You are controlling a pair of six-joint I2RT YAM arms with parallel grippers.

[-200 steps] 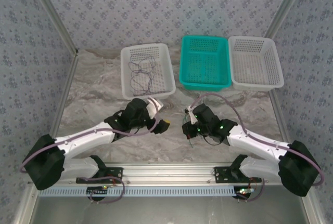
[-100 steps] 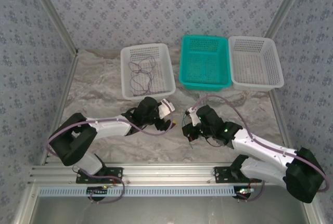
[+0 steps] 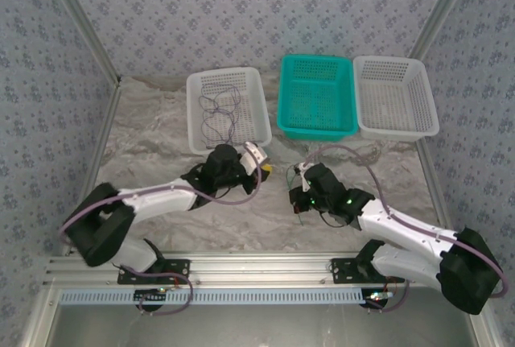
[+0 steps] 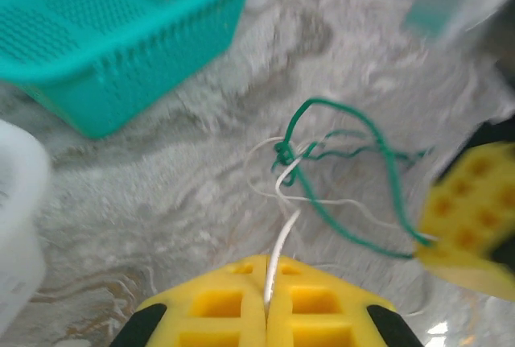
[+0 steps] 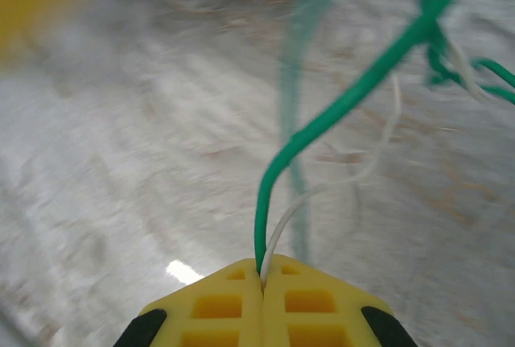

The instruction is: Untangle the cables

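Versus half a second back: left gripper (image 3: 262, 167) has swung farther away, now just off the near right corner of the left white basket (image 3: 191, 113). Right gripper (image 3: 296, 188) has barely shifted.

Left jaws are clenched on the white cable (image 4: 279, 244). Right jaws are clenched on the green cable (image 5: 269, 194), with a whitish strand pinched beside it. Both cables run to one knot (image 4: 283, 152) between the two grippers, over the worktop (image 3: 153, 162).

Strands around the knot are blurred - can't tell how many whitish ones. In the left wrist view, the right gripper's yellow finger (image 4: 471, 206) is cut off at the right edge. From the top camera the stretched cables are barely visible.

Purple cables (image 3: 217, 117) lie in the left white basket, number unclear. Three baskets along the far side - two white, one teal (image 3: 316, 132) between them, right white one (image 3: 398, 134) far right.
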